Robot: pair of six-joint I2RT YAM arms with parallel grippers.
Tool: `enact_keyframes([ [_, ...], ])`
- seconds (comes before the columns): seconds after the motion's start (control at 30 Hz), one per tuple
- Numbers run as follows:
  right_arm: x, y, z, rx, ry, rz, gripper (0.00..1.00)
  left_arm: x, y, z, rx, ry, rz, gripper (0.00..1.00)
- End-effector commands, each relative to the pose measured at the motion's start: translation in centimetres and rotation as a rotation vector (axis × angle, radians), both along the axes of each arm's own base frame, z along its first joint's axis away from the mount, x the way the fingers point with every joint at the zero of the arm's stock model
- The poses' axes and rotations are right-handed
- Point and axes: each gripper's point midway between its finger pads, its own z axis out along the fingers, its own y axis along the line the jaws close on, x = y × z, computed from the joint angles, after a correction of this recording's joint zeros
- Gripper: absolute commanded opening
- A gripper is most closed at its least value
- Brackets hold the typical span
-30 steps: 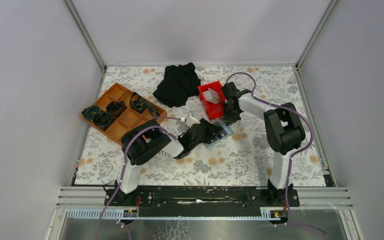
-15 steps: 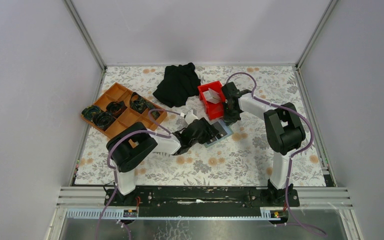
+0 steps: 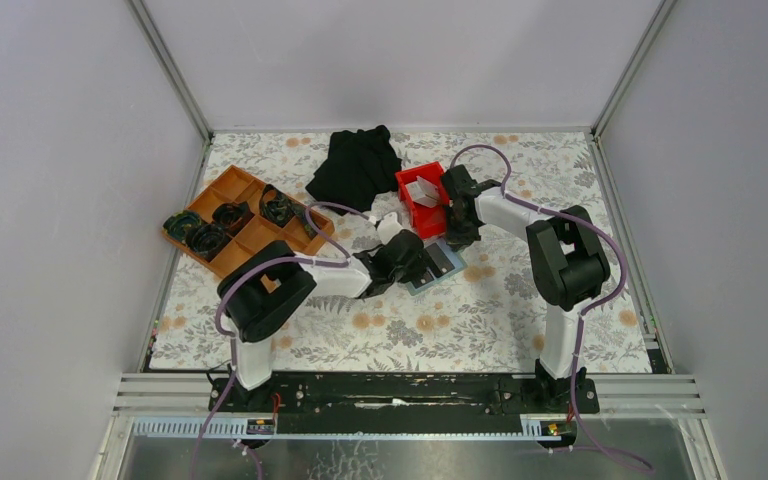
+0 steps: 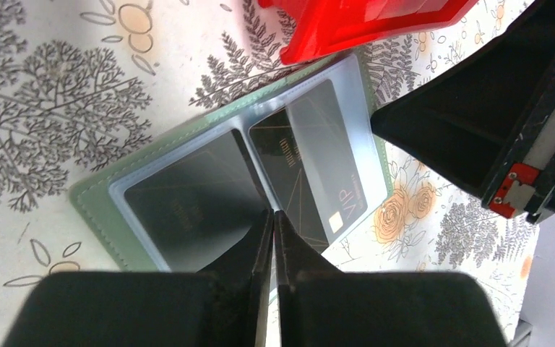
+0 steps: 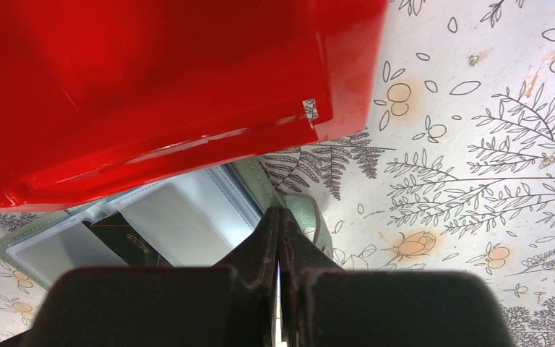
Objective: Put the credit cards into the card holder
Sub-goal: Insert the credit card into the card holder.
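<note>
The card holder (image 3: 438, 262) lies open on the table just in front of the red bin. In the left wrist view its green cover (image 4: 94, 206) frames clear pockets, with a dark card (image 4: 188, 199) in one and a dark "VIP" card (image 4: 318, 170) in the other. A white card (image 3: 426, 190) stands in the red bin. My left gripper (image 4: 273, 215) is shut, its tips over the holder's centre fold. My right gripper (image 5: 280, 213) is shut, its tips at the holder's edge (image 5: 249, 181) beside the snap tab (image 5: 307, 217). The right gripper also shows in the left wrist view (image 4: 506, 123).
The red bin (image 3: 422, 200) stands against the holder's far side and overhangs it (image 5: 152, 87). An orange compartment tray (image 3: 250, 235) with dark items sits at the left. A black cloth (image 3: 355, 168) lies at the back. Walls enclose the table.
My left arm's elbow has swung to the left and its gripper has drawn slightly back over the holder. My right arm has hardly moved.
</note>
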Motion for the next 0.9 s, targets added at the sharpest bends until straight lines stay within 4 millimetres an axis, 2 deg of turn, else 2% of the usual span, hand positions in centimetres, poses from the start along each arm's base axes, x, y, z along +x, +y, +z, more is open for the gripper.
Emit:
enact_keyframes([
  [0.0, -3.0, 2.2, -4.2, 0.033, 0.113, 0.026, 0.0, 0.6, 1.0, -1.3, 0.131, 0.001, -0.019, 0.08],
  [0.27, -3.3, 2.1, -4.6, 0.023, 0.121, 0.037, 0.0, 0.7, 0.7, -2.5, 0.194, 0.03, -0.049, 0.0],
  [0.5, -3.2, 2.2, -4.6, 0.023, 0.12, 0.045, 0.0, 0.8, 1.2, -1.2, 0.204, 0.003, -0.036, 0.0],
  [0.87, -3.6, 2.4, -5.0, 0.029, 0.135, 0.057, 0.0, 1.7, -0.7, -1.6, 0.21, -0.006, -0.075, 0.0],
])
